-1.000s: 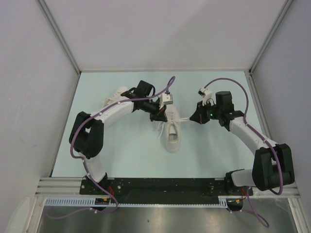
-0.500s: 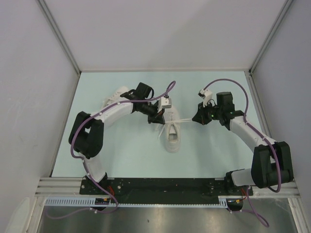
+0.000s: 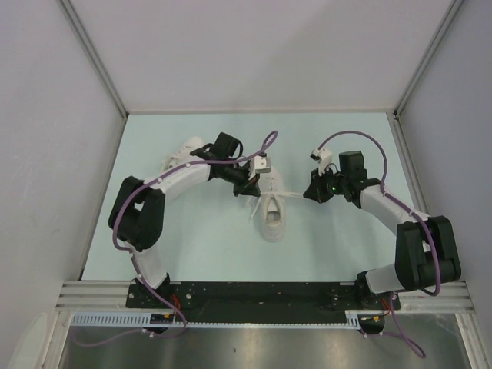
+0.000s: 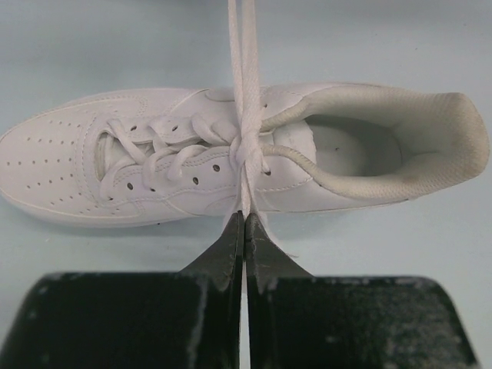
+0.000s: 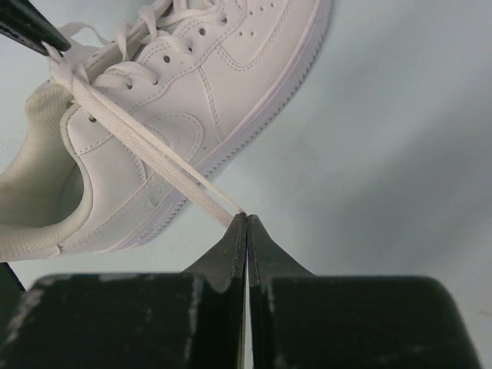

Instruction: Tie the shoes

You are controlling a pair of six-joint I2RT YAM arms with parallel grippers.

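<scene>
Top external: 2 grippers (image 3: 247,189) (image 3: 310,192) pinch 2 laces (image 3: 294,191), 2 shoes (image 3: 274,220).

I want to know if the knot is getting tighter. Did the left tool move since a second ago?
Yes. From above, the left tool slid slightly left, toward the table's left edge, away from the middle shoe.

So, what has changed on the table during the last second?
The left claw drew slightly to the left and the right claw slightly to the right and nearer the bases. This pulls the laces outward from the knot. Both claws stayed shut on the laces, and the shoe between them kept its place.
</scene>
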